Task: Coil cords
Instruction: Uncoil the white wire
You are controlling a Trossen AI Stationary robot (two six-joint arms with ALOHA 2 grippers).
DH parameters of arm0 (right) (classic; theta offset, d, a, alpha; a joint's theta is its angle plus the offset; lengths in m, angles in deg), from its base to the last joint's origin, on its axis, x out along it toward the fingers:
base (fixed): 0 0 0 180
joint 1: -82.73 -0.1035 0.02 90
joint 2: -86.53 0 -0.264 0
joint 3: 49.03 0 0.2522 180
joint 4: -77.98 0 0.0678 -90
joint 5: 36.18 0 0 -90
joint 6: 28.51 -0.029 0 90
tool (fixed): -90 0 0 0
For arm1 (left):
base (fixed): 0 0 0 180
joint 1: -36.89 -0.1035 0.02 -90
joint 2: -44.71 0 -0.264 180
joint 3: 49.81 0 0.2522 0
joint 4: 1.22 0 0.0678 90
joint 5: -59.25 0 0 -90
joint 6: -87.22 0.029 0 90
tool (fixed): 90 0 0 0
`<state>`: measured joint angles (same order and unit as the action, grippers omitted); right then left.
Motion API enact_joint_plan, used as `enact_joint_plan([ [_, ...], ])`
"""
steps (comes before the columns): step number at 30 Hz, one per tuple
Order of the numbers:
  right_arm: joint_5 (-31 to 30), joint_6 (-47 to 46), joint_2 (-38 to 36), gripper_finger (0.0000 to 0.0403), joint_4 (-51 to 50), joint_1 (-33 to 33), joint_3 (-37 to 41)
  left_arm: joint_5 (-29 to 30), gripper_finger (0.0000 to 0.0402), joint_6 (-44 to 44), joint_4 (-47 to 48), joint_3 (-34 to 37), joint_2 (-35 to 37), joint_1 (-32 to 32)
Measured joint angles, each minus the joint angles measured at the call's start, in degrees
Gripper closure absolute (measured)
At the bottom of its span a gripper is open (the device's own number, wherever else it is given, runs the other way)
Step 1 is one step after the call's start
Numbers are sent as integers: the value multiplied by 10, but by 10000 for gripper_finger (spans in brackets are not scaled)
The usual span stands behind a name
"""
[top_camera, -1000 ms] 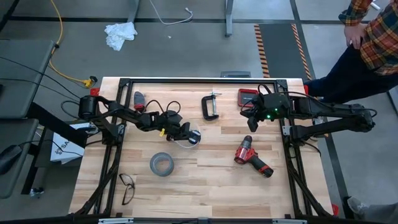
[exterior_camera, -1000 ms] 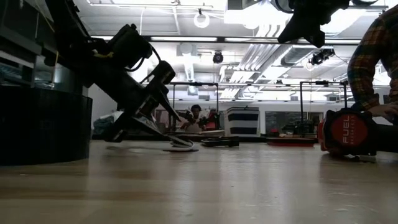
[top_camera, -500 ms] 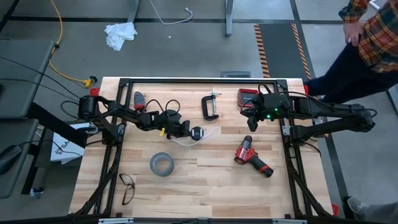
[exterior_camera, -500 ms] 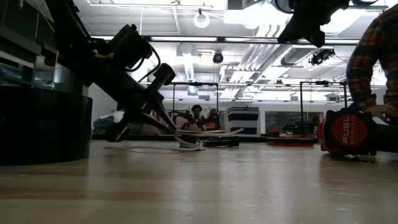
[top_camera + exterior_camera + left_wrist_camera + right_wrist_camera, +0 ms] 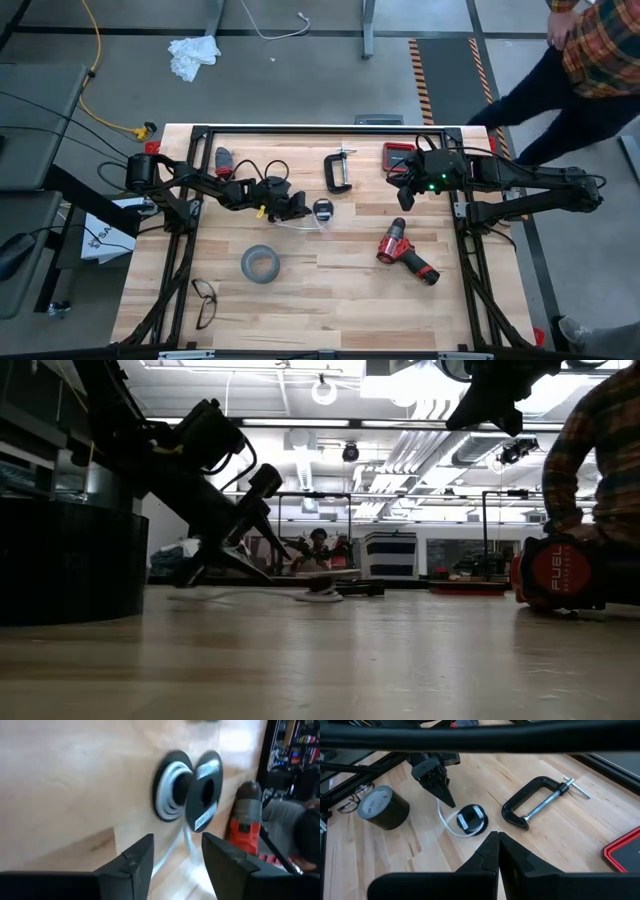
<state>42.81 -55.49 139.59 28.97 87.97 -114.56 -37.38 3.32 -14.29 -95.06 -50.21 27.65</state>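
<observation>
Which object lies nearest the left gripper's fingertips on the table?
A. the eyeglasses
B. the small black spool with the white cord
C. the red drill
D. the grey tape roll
B: in the high view the left gripper sits right beside the black spool, with the white cord trailing under it.

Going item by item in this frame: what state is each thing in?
Spool: flat on one flange, free, a few turns wound.
White cord: loose length trailing on table.
Left tool: open, beside spool.
Right tool: shut, raised, holding nothing.
C-clamp: lying flat.
Drill: lying on side.
</observation>
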Motion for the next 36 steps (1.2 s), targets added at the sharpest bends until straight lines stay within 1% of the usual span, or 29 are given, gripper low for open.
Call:
enact_joint_plan([
  [3, -9, 0, 0, 402, 2, 0, 0, 19, 230, 0, -1, 0, 0, -10],
  [5, -12, 0, 0, 402, 9, 0, 0, 20, 229, 0, -3, 0, 0, -19],
  [13, -19, 0, 0, 402, 22, 0, 0, 4, 229, 1, -66, 0, 0, -49],
  [15, -19, 0, 0, 402, 22, 0, 0, -12, 229, 15, -78, -1, 0, -56],
  [18, -18, 0, 0, 402, 21, 0, 0, -32, 229, 49, -37, -12, 0, -57],
  [20, -18, 0, 0, 402, 21, 0, 0, -24, 229, 66, 0, -26, -2, -56],
  [26, -19, 0, 0, 402, 21, 0, 0, -16, 229, 110, 3, -83, -42, -66],
  [28, -20, 0, 0, 402, 21, 0, 0, -30, 229, 115, 4, -104, -66, -70],
  [33, -20, 0, 0, 402, 22, 0, 0, -95, 229, 125, 13, -138, -121, -73],
  [36, -20, 0, 0, 402, 22, 0, 0, -98, 229, 126, 16, -143, -132, -73],
])
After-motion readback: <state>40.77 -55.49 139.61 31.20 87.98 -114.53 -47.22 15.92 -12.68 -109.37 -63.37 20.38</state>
